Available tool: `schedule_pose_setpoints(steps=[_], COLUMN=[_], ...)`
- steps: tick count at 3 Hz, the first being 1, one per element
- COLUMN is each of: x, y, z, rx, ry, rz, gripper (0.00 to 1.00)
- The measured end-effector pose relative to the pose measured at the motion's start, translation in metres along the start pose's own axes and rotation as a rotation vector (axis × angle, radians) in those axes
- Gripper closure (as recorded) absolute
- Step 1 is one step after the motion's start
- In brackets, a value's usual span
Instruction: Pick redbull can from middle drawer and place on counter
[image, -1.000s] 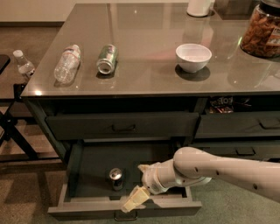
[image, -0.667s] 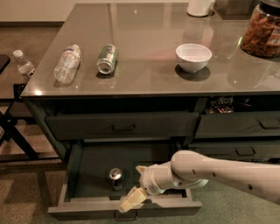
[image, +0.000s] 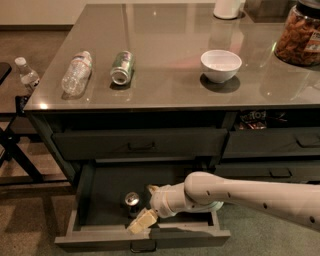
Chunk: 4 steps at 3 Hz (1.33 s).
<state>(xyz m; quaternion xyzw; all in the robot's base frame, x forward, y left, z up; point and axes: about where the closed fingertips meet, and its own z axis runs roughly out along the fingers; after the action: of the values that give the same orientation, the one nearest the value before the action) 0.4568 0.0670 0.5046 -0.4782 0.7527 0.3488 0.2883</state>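
Note:
The redbull can (image: 132, 201) stands upright in the open middle drawer (image: 100, 200), near its front middle. My gripper (image: 140, 208) reaches into the drawer from the right on a white arm. It is open, with its pale fingers pointing toward the can. The can sits at the fingertips, just left of the gap, and I cannot tell whether they touch. The glossy counter (image: 170, 95) lies above the drawers.
On the counter lie a green can (image: 122, 67) and a clear plastic bottle (image: 76, 72) on their sides. There is also a white bowl (image: 220, 65) and a snack jar (image: 301, 35) at the right. A small bottle (image: 26, 75) and a black stand (image: 10, 150) are at the left.
My gripper has shifted a little to the left, closer to the can. The can and drawer have not moved.

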Motion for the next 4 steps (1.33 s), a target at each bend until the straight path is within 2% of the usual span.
schedule_pose_setpoints(steps=[1, 3, 4], x=[0.007, 0.004, 0.007], y=[-0.010, -0.038, -0.044], z=[0.008, 0.025, 0.036], rx=[0.009, 0.027, 0.022], ry=[-0.018, -0.046, -0.060], rz=[0.015, 0.003, 0.014], gripper=[0.00, 0.00, 0.00])
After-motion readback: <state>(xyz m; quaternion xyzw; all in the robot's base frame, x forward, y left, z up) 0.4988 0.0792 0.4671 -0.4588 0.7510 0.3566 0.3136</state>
